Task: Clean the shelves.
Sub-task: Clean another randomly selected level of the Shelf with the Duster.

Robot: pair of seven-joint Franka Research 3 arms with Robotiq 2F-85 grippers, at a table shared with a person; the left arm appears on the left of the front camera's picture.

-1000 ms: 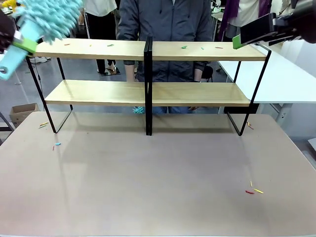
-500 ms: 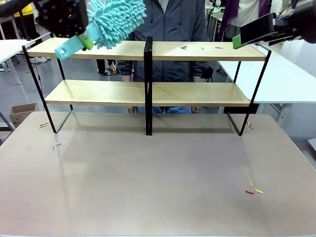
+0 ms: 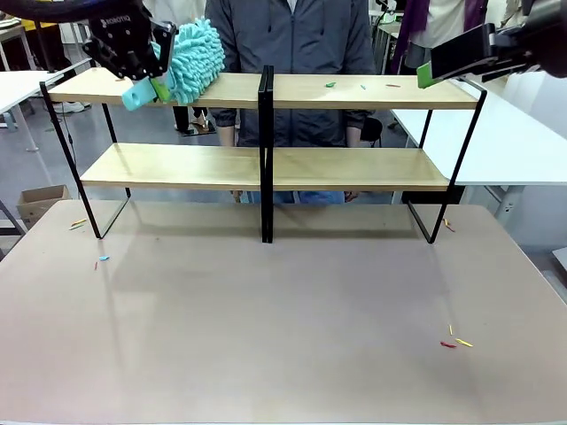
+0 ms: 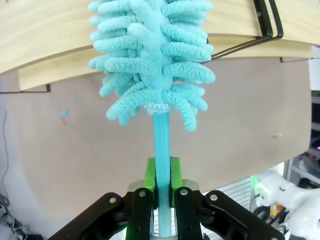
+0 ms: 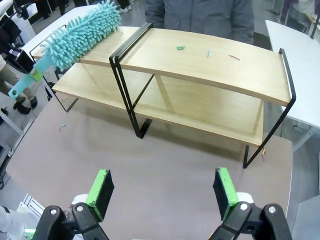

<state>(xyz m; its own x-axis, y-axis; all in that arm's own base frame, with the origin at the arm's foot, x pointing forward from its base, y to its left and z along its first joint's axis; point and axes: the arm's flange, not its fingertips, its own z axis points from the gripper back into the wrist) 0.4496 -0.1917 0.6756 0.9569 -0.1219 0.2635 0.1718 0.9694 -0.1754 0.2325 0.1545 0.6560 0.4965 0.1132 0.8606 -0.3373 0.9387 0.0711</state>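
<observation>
Beige table (image 3: 283, 319): duster (image 3: 190, 60) in left jaws rests on shelves (image 3: 354, 93).

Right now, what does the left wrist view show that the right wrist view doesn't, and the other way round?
Left wrist view: close up, the left tool shut on the thin blue handle of the duster.
Right wrist view: the right tool open with nothing between its pads, coloured scraps on the top board of the shelves, right half, and a person in a grey jacket behind.
Both: the duster's fluffy head at that top board, above the beige table.
</observation>
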